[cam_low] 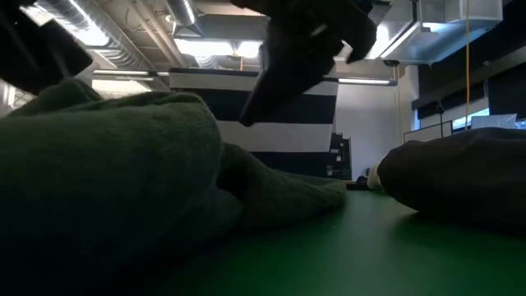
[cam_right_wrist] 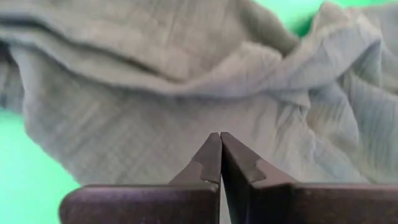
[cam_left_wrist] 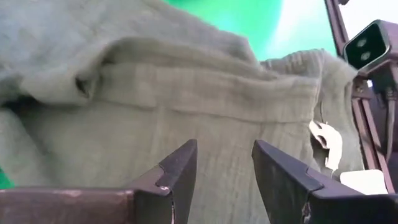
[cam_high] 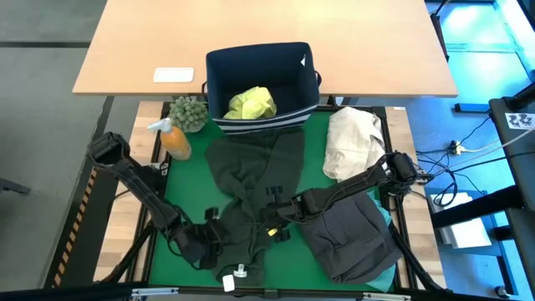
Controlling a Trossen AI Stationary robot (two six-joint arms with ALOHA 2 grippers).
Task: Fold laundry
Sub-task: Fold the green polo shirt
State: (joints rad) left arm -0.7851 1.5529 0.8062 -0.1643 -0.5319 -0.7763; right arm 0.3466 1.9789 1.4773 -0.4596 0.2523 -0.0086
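A dark olive garment (cam_high: 251, 180) lies crumpled on the green mat (cam_high: 188, 188), its near end (cam_left_wrist: 205, 99) bunched in folds. My left gripper (cam_high: 216, 241) (cam_left_wrist: 224, 146) is open over that near end, with the cloth showing beyond its fingers. My right gripper (cam_high: 270, 219) (cam_right_wrist: 220, 135) is shut and points down at the olive cloth's middle. In the low view its tip (cam_low: 246, 122) hangs clear above the cloth (cam_low: 123, 181). A charcoal grey garment (cam_high: 351, 238) lies heaped at the near right. A turquoise one (cam_high: 389, 280) peeks out under it.
A navy bin (cam_high: 219, 79) at the far edge holds a yellow-green shirt (cam_high: 251, 103). A cream cloth bundle (cam_high: 355, 142) lies at the far right. At the far left stand an orange bottle (cam_high: 174, 140) and a small green plant (cam_high: 190, 113). Bare mat shows at the left.
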